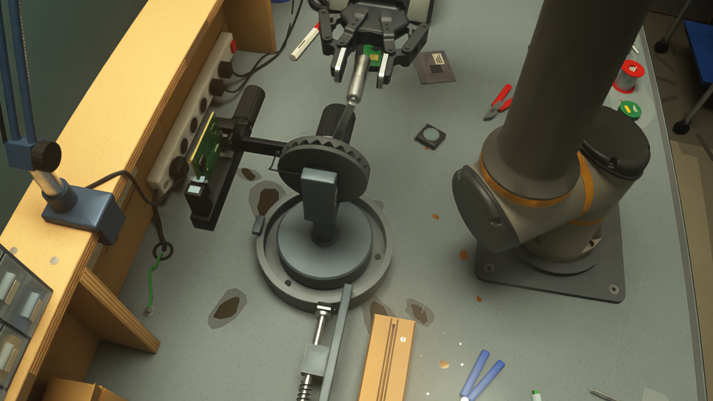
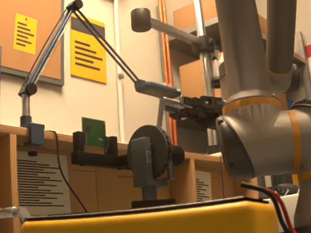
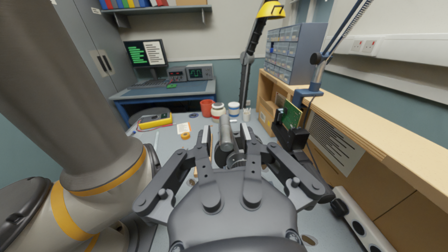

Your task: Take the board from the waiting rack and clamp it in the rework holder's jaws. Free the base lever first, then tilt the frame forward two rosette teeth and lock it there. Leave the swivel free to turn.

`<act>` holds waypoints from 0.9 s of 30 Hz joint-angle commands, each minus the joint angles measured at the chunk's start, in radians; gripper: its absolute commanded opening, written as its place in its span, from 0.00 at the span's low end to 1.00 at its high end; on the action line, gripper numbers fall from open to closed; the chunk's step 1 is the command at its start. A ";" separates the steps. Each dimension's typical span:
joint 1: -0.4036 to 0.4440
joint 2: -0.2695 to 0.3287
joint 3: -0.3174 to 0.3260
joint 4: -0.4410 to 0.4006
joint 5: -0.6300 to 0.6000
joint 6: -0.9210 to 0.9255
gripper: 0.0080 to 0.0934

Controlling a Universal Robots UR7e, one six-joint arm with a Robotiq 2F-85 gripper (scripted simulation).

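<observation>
The green board stands clamped on edge in the black jaws of the rework holder's frame, out on an arm left of the toothed rosette disc. The disc sits on a post over the round swivel base. A silver lever handle rises from the black knob behind the disc. My gripper is open and holds nothing, its fingers to either side of that handle's upper end. The base lever lies flat in front of the base.
The wooden bench shelf runs along the left with a power strip and a lamp clamp. My arm's base stands to the right. A wooden rack, cutters and small parts lie scattered on the table.
</observation>
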 commanded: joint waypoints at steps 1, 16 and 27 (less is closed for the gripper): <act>0.000 0.000 0.000 0.000 0.000 0.000 0.47; 0.000 0.000 0.000 0.000 0.000 0.000 0.35; 0.000 0.000 0.000 0.000 0.000 0.000 0.09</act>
